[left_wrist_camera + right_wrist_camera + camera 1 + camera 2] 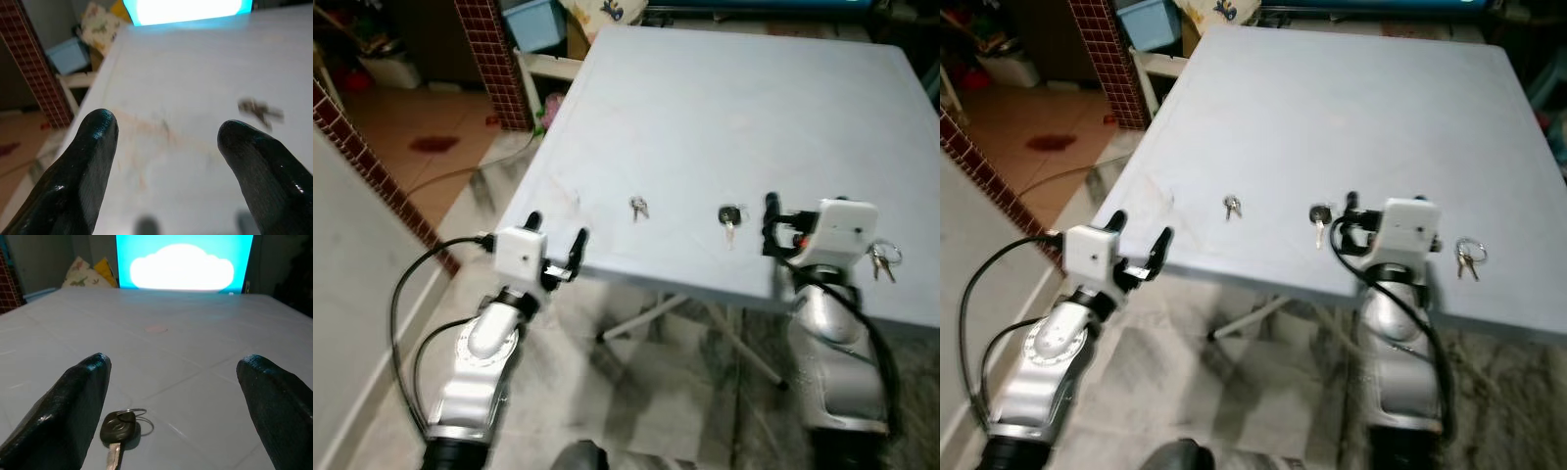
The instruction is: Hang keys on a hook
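Black-headed key (pixel 117 428) lies beside the parted right pincer (pixel 171 396).

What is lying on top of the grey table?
On the table lie three sets of keys: small keys, a black-headed key before the open right gripper, and ringed keys. No hook shows.

Table (pixel 724 108) showing pale grey-blue, faint orange-brown smear ahead of the left gripper (pixel 166 142) jaws. Both grippers' fingers (pixel 73 406) showing glossy black; right gripper (pixel 176 396) included. Black-headed key (pixel 117 428) with silver blade sitting beside 1 right finger. 2 silver key bunches (pixel 1232 207) (pixel 1469 257) glinting. Brick pillar (pixel 494 59) showing dark red with pale grid. Floor tile (pixel 421 137) showing orange.
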You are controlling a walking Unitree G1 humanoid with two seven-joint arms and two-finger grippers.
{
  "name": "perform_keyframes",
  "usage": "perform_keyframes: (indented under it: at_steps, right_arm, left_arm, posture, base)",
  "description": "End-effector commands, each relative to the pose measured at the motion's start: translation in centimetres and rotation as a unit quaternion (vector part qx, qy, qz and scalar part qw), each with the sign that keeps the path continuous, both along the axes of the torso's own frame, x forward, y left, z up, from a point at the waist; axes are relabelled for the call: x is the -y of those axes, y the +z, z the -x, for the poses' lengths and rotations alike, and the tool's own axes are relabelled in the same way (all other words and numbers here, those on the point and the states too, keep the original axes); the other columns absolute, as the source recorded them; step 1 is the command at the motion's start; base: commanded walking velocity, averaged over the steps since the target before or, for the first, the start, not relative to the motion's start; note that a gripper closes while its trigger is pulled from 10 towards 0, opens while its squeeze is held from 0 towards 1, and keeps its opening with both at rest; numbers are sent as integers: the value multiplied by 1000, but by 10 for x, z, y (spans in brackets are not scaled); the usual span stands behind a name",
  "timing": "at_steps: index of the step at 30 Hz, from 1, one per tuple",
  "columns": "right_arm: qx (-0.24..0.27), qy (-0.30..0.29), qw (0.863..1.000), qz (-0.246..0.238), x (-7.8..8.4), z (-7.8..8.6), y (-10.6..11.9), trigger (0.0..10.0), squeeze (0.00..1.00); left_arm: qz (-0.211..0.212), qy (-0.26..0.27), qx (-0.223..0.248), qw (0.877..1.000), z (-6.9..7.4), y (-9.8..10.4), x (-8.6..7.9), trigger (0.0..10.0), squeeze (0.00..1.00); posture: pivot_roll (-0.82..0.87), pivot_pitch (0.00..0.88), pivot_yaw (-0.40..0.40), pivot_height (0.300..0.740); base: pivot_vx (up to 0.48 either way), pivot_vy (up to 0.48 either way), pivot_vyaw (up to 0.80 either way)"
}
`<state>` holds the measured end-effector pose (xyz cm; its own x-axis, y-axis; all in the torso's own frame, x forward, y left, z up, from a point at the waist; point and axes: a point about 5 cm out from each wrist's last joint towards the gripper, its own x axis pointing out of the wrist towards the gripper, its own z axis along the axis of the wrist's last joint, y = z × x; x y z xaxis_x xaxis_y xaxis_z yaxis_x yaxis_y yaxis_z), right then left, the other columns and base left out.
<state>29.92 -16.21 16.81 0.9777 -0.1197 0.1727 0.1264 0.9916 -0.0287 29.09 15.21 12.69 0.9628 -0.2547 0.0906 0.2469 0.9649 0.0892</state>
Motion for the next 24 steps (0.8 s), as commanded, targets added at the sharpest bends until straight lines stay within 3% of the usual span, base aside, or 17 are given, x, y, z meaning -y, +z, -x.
perform_keyframes:
  at_steps: [1,9,15,18,24]
  right_arm:
    - [3,-11,1000,3,7,1,1,10000,0]
    - [2,5,1000,3,3,1,1,10000,0]
    - [2,45,999,-16,-10,1,2,10000,0]
    - [-6,92,995,-31,-27,3,0,10000,0]
    - [-36,92,995,-35,-32,6,-10,10000,0]
  left_arm:
    - [4,-5,8,1000,0,3,5,10000,0]
    - [0,6,7,1000,1,2,3,10000,0]
    - [-4,9,7,1000,2,2,1,10000,0]
    - [-17,28,15,999,3,3,-4,10000,0]
    - [-28,33,9,999,9,0,-13,10000,0]
  posture:
    - [-49,156,79,740]
    - [-44,155,80,740]
    - [-39,157,84,740]
    - [-31,162,93,740]
    - [-17,176,101,740]
  base:
    - [0,0,0]
    - [0,0,0]
    - [0,0,0]
    - [0,0,0]
    - [0,0,0]
